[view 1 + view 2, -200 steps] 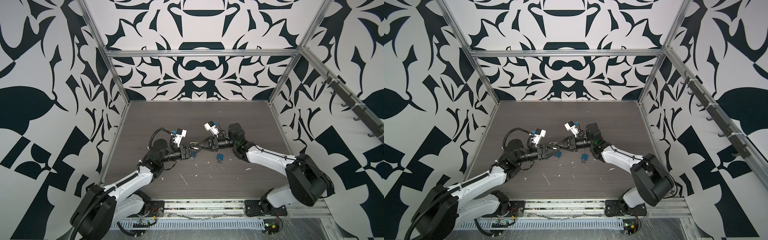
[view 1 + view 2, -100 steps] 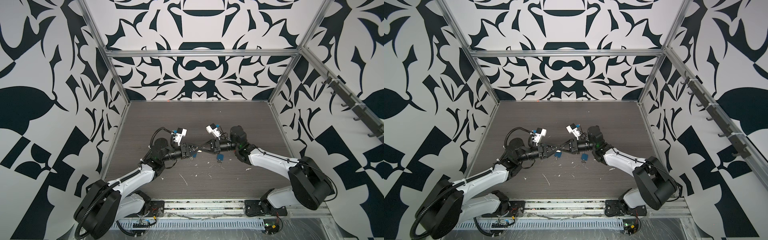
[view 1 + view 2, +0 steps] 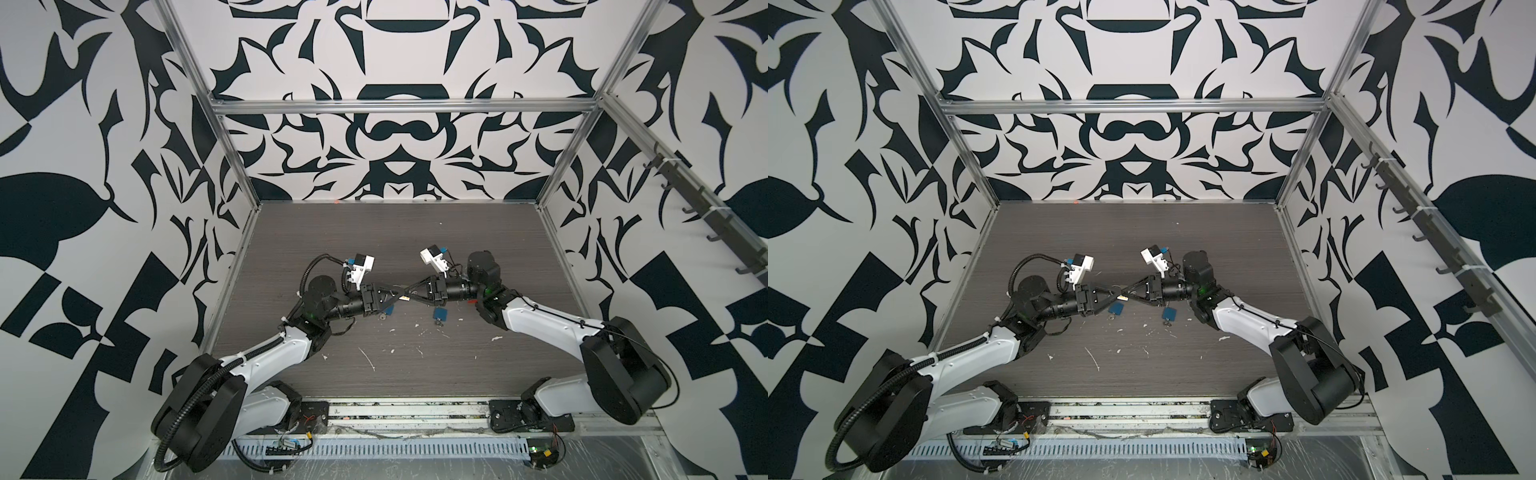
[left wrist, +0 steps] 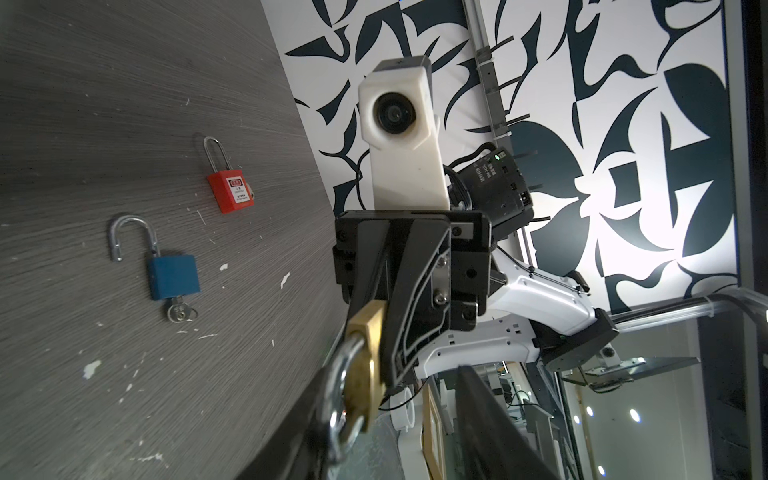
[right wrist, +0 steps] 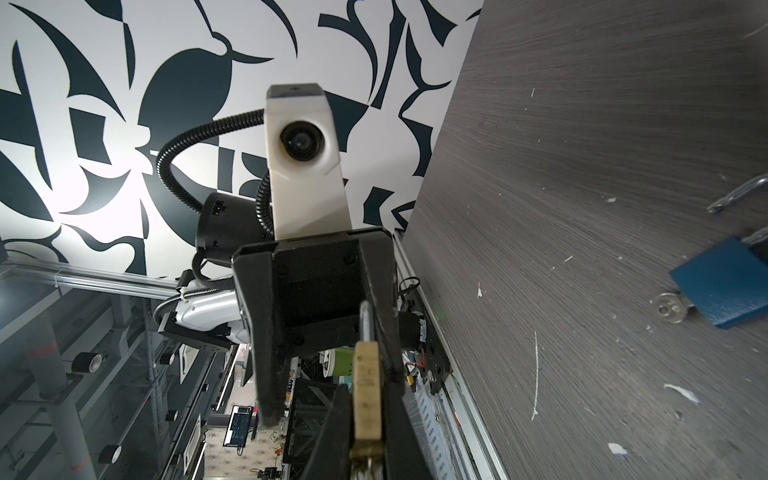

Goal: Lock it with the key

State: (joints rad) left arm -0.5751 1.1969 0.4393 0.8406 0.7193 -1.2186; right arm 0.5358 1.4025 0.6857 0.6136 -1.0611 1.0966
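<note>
Mid-air: brass padlock (image 4: 365, 345) with steel shackle, above middle of dark wood-grain surface (image 3: 374, 232), between both arms. Right pincer (image 3: 409, 292) clenched on brass body. Left pincer (image 3: 395, 296) half open, fingers closing, shackle just beside one finger (image 4: 291, 436). Lying on surface: blue padlock (image 4: 172, 276), shackle open, silver key (image 4: 180, 312) in base. Red padlock (image 4: 230, 191), shackle closed, near it.

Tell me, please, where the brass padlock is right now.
The brass padlock is held above mid-table by the right gripper, facing the left gripper, in both top views between the left blue padlock and the right blue padlock lying below.
</note>
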